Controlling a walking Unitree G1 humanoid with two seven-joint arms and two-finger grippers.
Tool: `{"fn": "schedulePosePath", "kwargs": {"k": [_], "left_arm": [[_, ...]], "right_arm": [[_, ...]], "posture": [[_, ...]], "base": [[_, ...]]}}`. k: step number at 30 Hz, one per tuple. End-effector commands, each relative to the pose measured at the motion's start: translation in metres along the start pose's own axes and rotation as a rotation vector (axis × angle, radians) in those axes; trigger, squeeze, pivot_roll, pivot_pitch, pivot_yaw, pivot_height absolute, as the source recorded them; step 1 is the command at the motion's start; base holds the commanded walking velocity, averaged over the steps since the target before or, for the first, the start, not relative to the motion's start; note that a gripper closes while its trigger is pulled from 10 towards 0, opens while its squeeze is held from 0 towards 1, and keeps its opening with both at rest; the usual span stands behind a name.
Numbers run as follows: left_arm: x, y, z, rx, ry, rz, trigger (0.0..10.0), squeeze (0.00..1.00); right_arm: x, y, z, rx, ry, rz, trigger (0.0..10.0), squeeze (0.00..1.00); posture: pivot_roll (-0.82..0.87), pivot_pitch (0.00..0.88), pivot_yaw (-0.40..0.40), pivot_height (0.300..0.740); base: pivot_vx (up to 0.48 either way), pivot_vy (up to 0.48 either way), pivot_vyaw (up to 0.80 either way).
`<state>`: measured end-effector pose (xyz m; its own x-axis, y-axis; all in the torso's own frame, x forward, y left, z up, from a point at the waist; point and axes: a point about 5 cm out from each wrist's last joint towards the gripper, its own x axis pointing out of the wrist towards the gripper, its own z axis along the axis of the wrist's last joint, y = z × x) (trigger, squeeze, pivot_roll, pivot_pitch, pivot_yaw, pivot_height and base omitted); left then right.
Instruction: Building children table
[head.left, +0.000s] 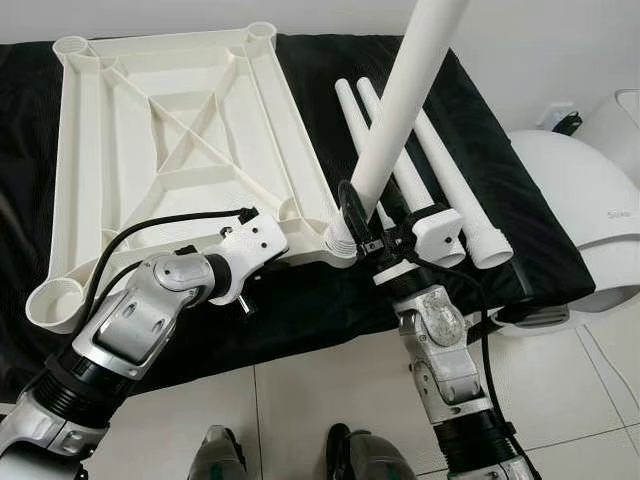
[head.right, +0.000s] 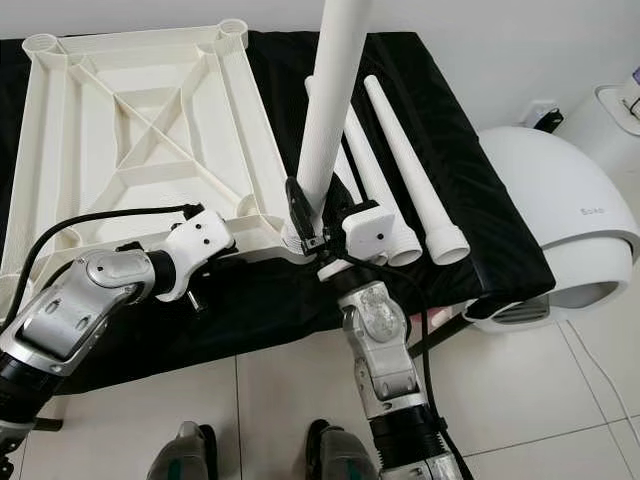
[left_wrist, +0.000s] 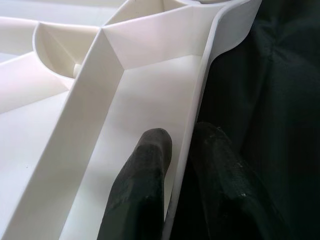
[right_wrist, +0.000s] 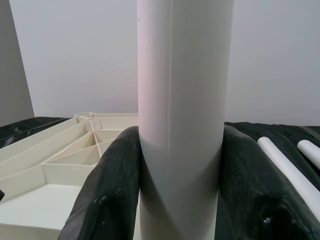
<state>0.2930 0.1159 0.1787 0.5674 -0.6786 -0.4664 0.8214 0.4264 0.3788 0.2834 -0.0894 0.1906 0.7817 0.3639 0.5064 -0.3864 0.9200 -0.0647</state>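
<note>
Black-draped desk carries upturned white ribbed plastic tabletop; left fingers pinch its near rim, right fingers clamp white tube leg at near-right corner socket: keep leg vertical, press straight down.

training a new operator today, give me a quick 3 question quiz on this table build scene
1. True or false: the right gripper is shut on the upright leg standing at a corner socket of the tabletop.
2. What part of the tabletop does the left gripper pinch? A) a socket ring B) the rim wall C) a diagonal rib
3. How many loose legs lie on the black cloth beside the tabletop?

Key: 1 true; 2 B; 3 at least two, a third may lie partly hidden behind the upright leg.
</note>
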Motion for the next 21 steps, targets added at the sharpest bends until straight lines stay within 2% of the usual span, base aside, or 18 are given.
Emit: {"fn": "schedulePosePath", "kwargs": {"k": [1, 21], "left_arm": [[-0.0046, 0.0006, 0.0106, 0.050, -0.028, -0.047, 10.0, 0.00], [-0.0065, 0.0021, 0.0108, 0.053, -0.027, -0.040, 10.0, 0.00]], "right_arm": [[-0.0323, -0.0245, -0.0484, -0.024, 0.300, -0.118, 10.0, 0.00], [-0.0307, -0.0232, -0.0492, -0.035, 0.291, -0.101, 10.0, 0.00]], "posture": [[0.10, 0.210, -0.037, 0.740], [0.11, 0.213, -0.038, 0.740]], "base": [[0.000, 0.000, 0.00], [0.000, 0.000, 0.00]]}}
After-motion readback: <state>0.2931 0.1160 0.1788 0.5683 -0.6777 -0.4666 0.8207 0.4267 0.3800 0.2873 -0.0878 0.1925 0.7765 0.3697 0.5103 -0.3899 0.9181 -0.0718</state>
